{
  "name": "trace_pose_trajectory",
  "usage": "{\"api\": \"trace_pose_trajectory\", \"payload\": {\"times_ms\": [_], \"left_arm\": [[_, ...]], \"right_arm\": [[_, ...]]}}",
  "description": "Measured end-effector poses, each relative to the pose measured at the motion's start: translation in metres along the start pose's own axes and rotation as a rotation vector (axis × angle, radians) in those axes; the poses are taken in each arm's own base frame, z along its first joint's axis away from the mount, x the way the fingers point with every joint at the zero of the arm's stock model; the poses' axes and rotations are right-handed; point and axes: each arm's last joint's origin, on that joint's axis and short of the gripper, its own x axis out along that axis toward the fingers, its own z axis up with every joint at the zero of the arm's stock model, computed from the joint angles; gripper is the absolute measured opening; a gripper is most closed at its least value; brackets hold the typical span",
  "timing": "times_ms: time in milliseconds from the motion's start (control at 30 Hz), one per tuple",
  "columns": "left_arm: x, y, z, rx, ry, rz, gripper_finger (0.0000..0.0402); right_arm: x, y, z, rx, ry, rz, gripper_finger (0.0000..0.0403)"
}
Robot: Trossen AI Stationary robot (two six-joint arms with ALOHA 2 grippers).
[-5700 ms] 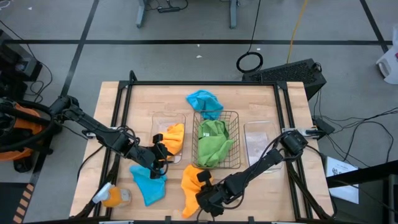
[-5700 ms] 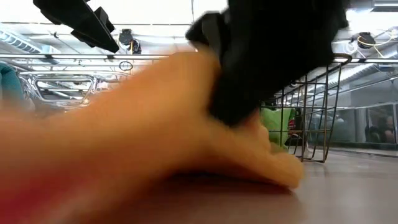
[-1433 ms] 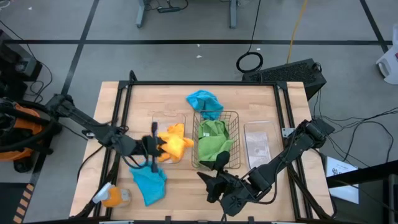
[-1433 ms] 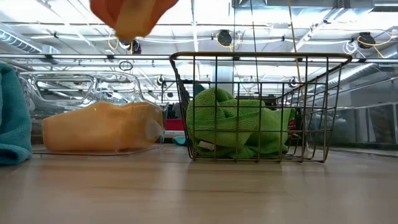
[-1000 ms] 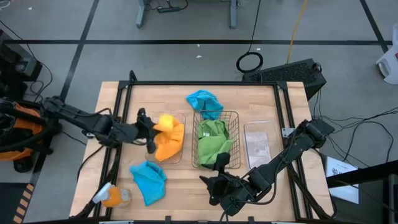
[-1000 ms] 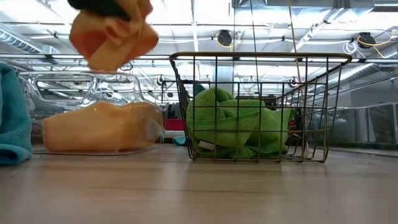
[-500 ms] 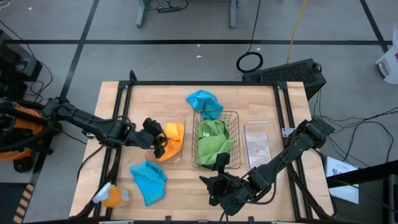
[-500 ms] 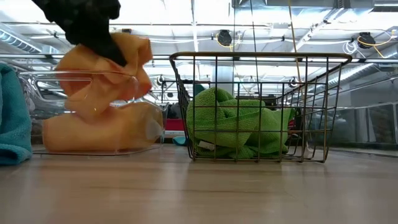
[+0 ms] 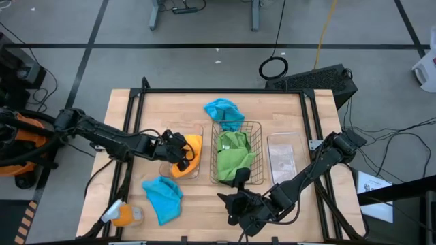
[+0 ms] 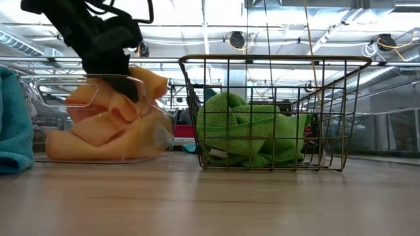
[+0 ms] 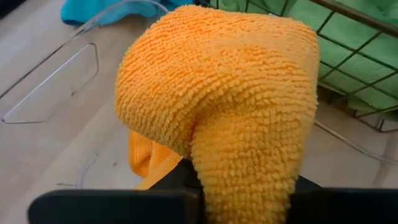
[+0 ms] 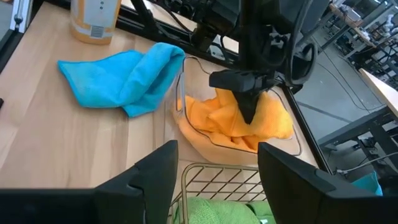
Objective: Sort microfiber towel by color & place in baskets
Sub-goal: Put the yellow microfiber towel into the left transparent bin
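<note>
Orange-yellow microfiber towel (image 11: pixel 217 93) draped over my left gripper (image 9: pixel 178 151), fingers pinched on it, lowered into clear plastic basket (image 9: pixel 178 129) atop its orange twin (image 10: pixel 79 141): colour matched. Dark wire mesh basket (image 9: pixel 253 126) with green towels (image 9: pixel 234 155) just beside, rim close. Two sky blue towels (image 9: pixel 162 199) (image 9: pixel 223 111) on table, second clear basket (image 9: pixel 282 155) bare. My right gripper (image 9: pixel 240 206) waits, fingers spread, near front edge.

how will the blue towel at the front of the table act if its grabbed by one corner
The blue towel lies crumpled in soft folds, so it would probably droop limply. The orange towel sags the same way from the left end effector. Its looped pile suggests it is light and unlikely to slip.
</note>
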Motion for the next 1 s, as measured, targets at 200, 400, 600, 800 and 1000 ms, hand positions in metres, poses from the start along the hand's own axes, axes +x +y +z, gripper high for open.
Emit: {"api": "trace_pose_trajectory", "payload": {"times_ms": [200, 400, 600, 800, 1000], "left_arm": [[-0.002, -0.002, 0.000, 0.034, 0.016, -0.048, 0.0117], [-0.003, -0.002, 0.000, 0.058, 0.009, -0.049, 0.0211], [-0.018, 0.002, 0.008, 0.063, 0.030, -0.034, 0.0273], [-0.045, 0.010, 0.019, 0.038, -0.014, -0.065, 0.0292], [-0.064, 0.012, 0.026, 0.032, -0.115, -0.138, 0.0287]], "right_arm": [[0.002, 0.001, -0.001, -0.022, 0.005, -0.002, 0.0210], [0.002, 0.001, -0.001, -0.021, 0.005, -0.002, 0.0210], [0.002, 0.001, -0.001, -0.022, 0.005, -0.002, 0.0210], [0.002, 0.001, -0.001, -0.020, 0.005, -0.002, 0.0210], [0.002, 0.001, -0.001, -0.023, 0.006, -0.003, 0.0210]]}}
